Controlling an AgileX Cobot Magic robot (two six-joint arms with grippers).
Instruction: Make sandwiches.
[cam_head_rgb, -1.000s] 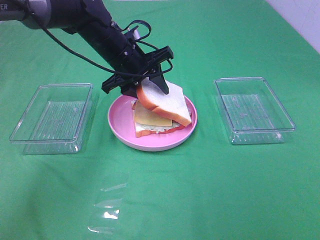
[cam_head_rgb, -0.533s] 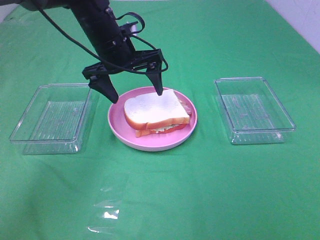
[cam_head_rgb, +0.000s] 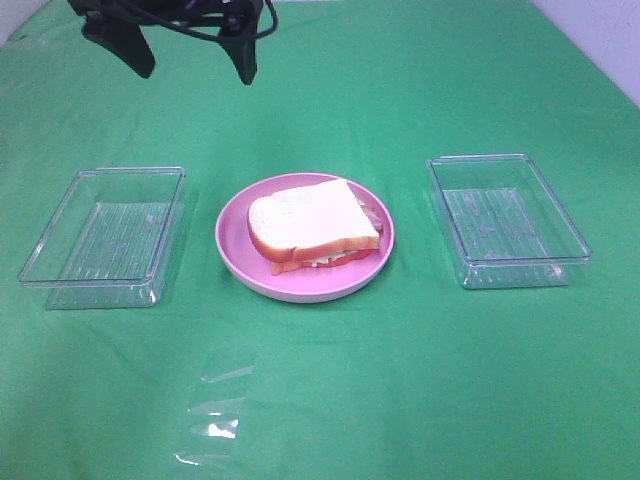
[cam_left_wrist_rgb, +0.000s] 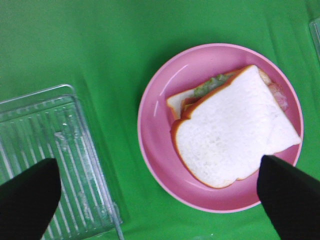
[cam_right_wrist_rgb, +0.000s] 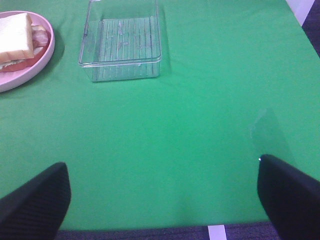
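Green cloth (cam_head_rgb: 420, 380) covers the whole work surface, and near its middle sits a round pink plate (cam_head_rgb: 232, 250) carrying the sandwich (cam_head_rgb: 312, 222), a toy stack topped by a white bread slice with an orange-brown crust. Under that top slice, the high camera shows thin edges of red and pale filling along the near side, and the left wrist camera shows a bit of pale green ruffled lettuce (cam_left_wrist_rgb: 214, 82) and a pinkish strip poking out from the stack's edges. The top slice lies flat, slightly turned against the bottom slice, whose corner shows beside it. A clear plastic rectangular tray (cam_head_rgb: 105, 235) with a ribbed floor stands on the cloth to the left of the plate, and a second clear tray (cam_head_rgb: 505, 220) stands to the right; neither touches the plate. The left gripper (cam_head_rgb: 185, 55) hangs at the top edge of the high view, left of centre, well above and behind the plate, with its two black fingers (cam_head_rgb: 245, 60) spread wide apart and nothing between them. From its own wrist camera, the sandwich and plate lie below, framed by the two dark fingertips. The right gripper (cam_right_wrist_rgb: 165, 200) is out of the high view; its wrist camera shows two black fingertips (cam_right_wrist_rgb: 35, 197) set far apart over bare cloth, holding nothing, with the right tray and a part of the plate farther off. A crumpled scrap of clear film (cam_head_rgb: 215, 420) lies on the cloth near the front.
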